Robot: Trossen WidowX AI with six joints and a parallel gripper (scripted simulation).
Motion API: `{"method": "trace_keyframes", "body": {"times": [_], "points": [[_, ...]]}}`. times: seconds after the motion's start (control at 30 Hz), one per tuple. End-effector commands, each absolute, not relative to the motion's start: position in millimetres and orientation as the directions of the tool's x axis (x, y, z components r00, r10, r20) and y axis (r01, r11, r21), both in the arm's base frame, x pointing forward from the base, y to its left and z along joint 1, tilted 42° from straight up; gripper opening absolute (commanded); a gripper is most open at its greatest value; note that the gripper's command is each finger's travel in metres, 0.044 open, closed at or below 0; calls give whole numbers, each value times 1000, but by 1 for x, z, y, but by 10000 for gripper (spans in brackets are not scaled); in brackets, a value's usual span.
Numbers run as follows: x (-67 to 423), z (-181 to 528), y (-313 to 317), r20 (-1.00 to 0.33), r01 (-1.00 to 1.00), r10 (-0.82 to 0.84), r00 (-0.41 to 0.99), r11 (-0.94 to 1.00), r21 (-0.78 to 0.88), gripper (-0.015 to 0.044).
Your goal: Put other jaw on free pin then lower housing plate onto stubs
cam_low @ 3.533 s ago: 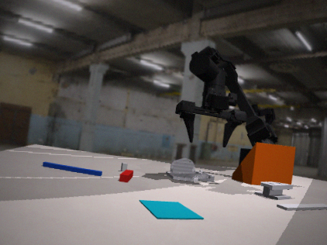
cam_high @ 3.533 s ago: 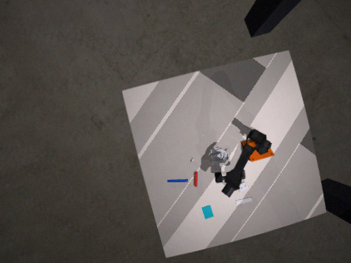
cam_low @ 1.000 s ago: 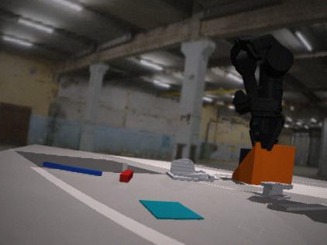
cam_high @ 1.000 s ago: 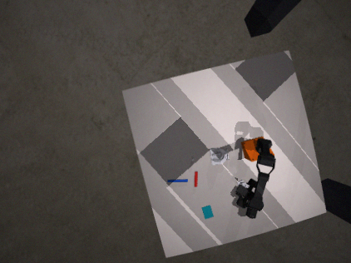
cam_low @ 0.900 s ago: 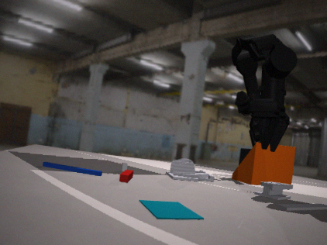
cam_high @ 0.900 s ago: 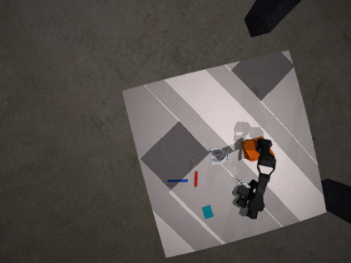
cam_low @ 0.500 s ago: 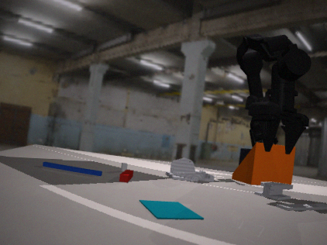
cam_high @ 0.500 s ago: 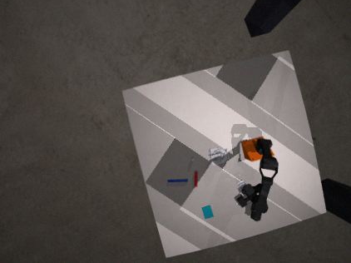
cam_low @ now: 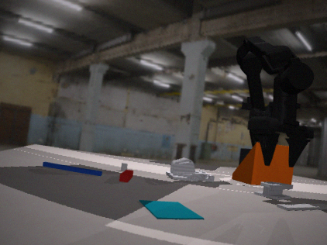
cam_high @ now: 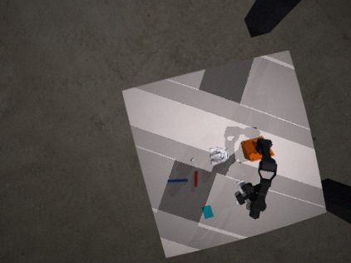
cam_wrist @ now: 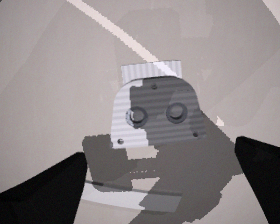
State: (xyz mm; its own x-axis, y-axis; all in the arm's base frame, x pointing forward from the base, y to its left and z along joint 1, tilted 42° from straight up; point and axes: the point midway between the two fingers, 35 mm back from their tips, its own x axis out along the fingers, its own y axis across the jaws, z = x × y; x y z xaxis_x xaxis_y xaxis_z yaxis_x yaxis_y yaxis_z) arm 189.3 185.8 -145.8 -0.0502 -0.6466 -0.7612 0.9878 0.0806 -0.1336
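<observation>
The housing plate point(cam_wrist: 157, 100) point(cam_low: 287, 186) is pale grey and rounded on one side, with two large ringed holes. It rests level, raised on a small support. My gripper point(cam_wrist: 163, 153) point(cam_low: 280, 165) is open and empty above it, its fingertips either side of the plate's near edge in the wrist view. A flat pale strip point(cam_wrist: 110, 196) point(cam_low: 298, 206) lies beside the plate; I cannot tell whether it is a jaw. The white gear assembly point(cam_high: 219, 156) point(cam_low: 183, 168) stands apart from my gripper; its pins, stubs and tooth meshing are too small to make out.
An orange wedge point(cam_high: 250, 150) point(cam_low: 280, 175) stands near the arm's base. A blue bar point(cam_high: 177, 181) point(cam_low: 72, 168), a red block point(cam_high: 195, 179) point(cam_low: 126, 175), a teal sheet point(cam_high: 208, 211) point(cam_low: 172, 210) and a small pale post point(cam_high: 192, 160) point(cam_low: 124, 167) are farther off.
</observation>
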Motion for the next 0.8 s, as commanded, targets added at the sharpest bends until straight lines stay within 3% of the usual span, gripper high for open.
{"method": "trace_keyframes", "body": {"times": [0.0,0.77], "points": [[187,-152,177,-755,986,-653,-52,84,-141,440],[188,-169,165,-755,986,-653,-51,85,-140,440]]}}
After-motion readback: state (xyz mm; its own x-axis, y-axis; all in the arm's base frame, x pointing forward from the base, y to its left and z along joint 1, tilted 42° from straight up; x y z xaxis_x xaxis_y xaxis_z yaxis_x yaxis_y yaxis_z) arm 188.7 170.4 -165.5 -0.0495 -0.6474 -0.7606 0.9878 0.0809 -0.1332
